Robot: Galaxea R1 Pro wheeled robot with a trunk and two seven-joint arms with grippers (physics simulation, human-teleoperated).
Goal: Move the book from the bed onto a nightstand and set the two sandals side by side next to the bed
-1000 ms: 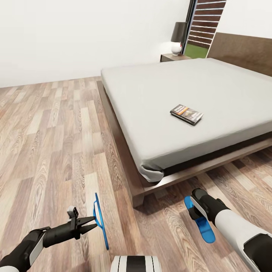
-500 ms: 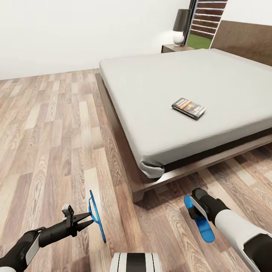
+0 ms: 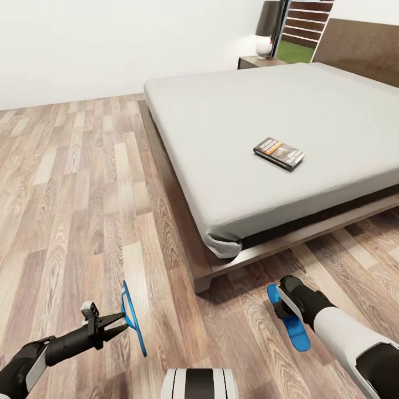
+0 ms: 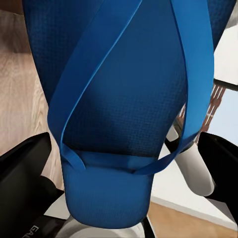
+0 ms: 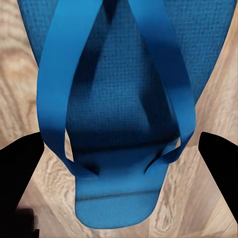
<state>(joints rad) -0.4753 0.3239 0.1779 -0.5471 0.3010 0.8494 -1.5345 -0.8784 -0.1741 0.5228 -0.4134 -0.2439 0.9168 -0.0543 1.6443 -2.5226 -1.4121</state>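
- Our left pincer (image 3: pixel 123 322) pinches one sandal (image 3: pixel 132 324) on edge above the floor (image 3: pixel 72 194); the right pincer (image 3: pixel 284 310) grips the other sandal (image 3: pixel 292 327).
- The book (image 3: pixel 279 153) lies on the bed (image 3: pixel 266 127).
- We should lower both flat, soles down, parallel beside the frame.

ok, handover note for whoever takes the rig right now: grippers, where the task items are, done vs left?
Left gripper: shut on the left sandal, held on edge above the floor.
Right gripper: shut on the right sandal, held low over the floor near the bed's foot corner.
Book: lying flat on the mattress of the bed, untouched.
Nightstand: at the far side of the bed, by the headboard, with a lamp on it.
Done: both sandals picked up.
Left: set the sandals side by side on the floor next to the bed, then move the book onto the nightstand.
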